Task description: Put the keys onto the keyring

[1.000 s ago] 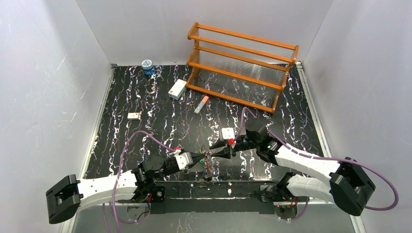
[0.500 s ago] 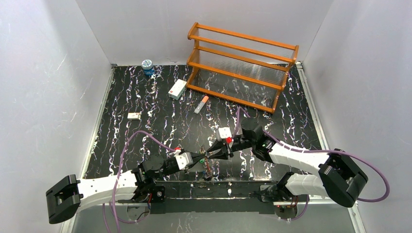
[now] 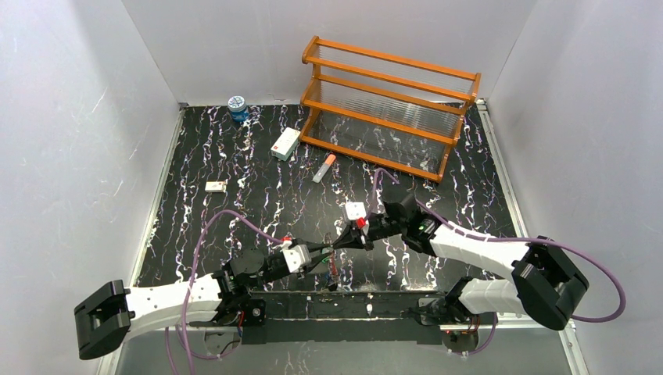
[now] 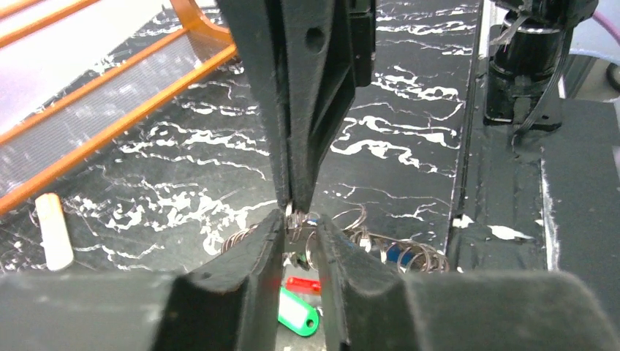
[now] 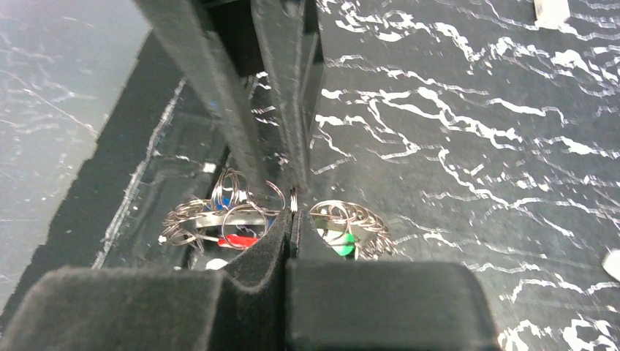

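Hands number two, and they meet tip to tip low over the near middle of the black marbled worktop [image 3: 203, 148]. The left hand [image 4: 300, 224] has its fingers [image 4: 245, 274] a little apart, with silvery wire lying in the gap. Whether they press that wire I cannot tell. Facing it from the right, the right hand [image 5: 292, 216] has its fingers pressed flat together. A fine bit of wire sits right at the seam of the tips, and whether it is nipped is not clear either.

Just below the two sets of tips is the keyring [image 5: 219, 213], seen as a tangle of thin silver loops too snarled to count. It sits close to the black strip along the near edge. Mixed into it are the keys [image 5: 340, 246]. One green head and one blue head show, the blades lost in the wire. One small red piece shows too, and I cannot say what it belongs to.

Farther back, from left to right, are five things:
- one small white card [image 3: 216, 186]
- one blue-lidded jar [image 3: 238, 108] by the back wall
- one white box with a red mark [image 3: 285, 144]
- one orange-and-white tube [image 3: 324, 168]
- one orange three-tier rack [image 3: 388, 105]

All five stand well apart from the bunch. Two purple cables [image 3: 227, 215] arc up, one off each arm. In each wrist view the opposite hand's fingers cover part of the wire.
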You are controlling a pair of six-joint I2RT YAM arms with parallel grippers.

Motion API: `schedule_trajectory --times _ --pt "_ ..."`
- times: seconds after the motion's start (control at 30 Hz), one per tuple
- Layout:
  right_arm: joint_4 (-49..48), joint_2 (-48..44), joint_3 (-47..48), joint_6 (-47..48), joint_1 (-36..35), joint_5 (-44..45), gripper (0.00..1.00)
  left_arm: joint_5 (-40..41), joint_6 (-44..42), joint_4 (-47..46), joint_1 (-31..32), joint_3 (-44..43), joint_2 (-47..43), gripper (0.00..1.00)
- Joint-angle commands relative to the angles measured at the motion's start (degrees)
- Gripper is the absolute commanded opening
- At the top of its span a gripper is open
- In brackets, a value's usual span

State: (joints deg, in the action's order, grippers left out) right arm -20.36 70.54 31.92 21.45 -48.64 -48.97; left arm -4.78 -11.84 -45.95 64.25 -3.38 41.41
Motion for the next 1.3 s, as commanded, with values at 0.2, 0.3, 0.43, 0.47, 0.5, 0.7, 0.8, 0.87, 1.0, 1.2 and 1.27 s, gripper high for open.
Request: schedule_trajectory --times 0.2,0.3,0.43,0.47,0.5,0.7,0.8,0.87,1.0,1.2,1.27 --pt "28.10 0.39 13.00 6.97 -1.81 12.80 0.01 6.02 -3.72 7.44 0.16 -5.66 1.07 0.40" --pt "34.77 2.13 16.84 8.37 -4.08 18.03 0.01 6.12 -5.70 12.69 0.15 -7.93 0.99 0.39" --pt "42.59 5.78 22.44 10.46 -6.71 21.81 0.01 5.65 -8.01 19.37 0.12 -10.63 0.95 0.35" --pt "43.63 6.93 23.47 10.65 -7.23 22.30 0.01 5.53 -8.57 20.57 0.16 -11.06 0.83 0.34" --pt "44.41 7.72 24.52 10.89 -7.70 22.55 0.01 5.07 -9.12 21.81 0.15 -11.43 0.67 0.33" --pt "40.91 8.77 26.00 10.48 -9.37 19.49 0.01 2.64 -11.46 30.62 0.14 -13.95 -0.13 0.33" --pt "39.65 9.48 26.09 10.48 -9.95 18.83 0.01 1.13 -11.23 30.44 0.14 -13.80 -0.14 0.33" --pt "39.75 10.19 26.38 10.50 -10.21 18.82 0.01 1.09 -10.67 29.00 0.13 -13.28 0.34 0.32" --pt "39.90 10.70 26.54 10.60 -10.95 19.02 0.01 2.68 -9.79 26.88 0.17 -12.57 2.02 0.27" --pt "39.31 10.24 26.15 10.78 -11.38 19.57 0.01 2.03 -10.03 25.07 0.17 -12.74 4.87 0.23" --pt "38.90 10.21 25.97 10.75 -11.38 19.60 0.01 1.86 -10.11 25.08 0.17 -13.03 5.80 0.18"
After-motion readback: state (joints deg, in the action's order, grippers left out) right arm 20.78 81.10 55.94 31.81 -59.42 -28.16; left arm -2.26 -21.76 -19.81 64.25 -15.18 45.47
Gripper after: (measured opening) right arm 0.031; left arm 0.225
